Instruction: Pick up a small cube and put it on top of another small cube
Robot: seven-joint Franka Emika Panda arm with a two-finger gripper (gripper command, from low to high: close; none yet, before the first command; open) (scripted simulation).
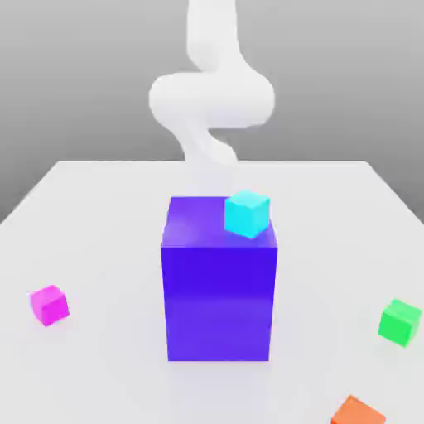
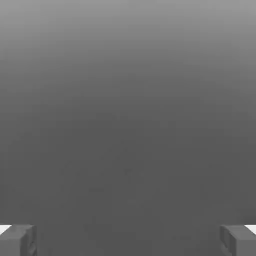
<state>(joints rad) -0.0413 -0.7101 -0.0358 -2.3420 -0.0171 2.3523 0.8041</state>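
Note:
The small magenta cube (image 1: 50,305) rests on the white table (image 1: 99,224) at the exterior view's left. The small green cube (image 1: 401,321) sits on the table at the exterior view's right, far from the magenta one. My white arm (image 1: 211,99) rises behind the big blue-purple block, well away from both cubes. In the hand view my gripper (image 2: 128,241) is open, its grey fingertips (image 2: 17,241) spread wide with nothing between them, facing a plain grey background.
A tall blue-purple block (image 1: 219,290) stands mid-table between the two cubes, with a cyan cube (image 1: 247,214) on its top near the right corner. An orange cube (image 1: 358,411) lies at the front edge, right of centre.

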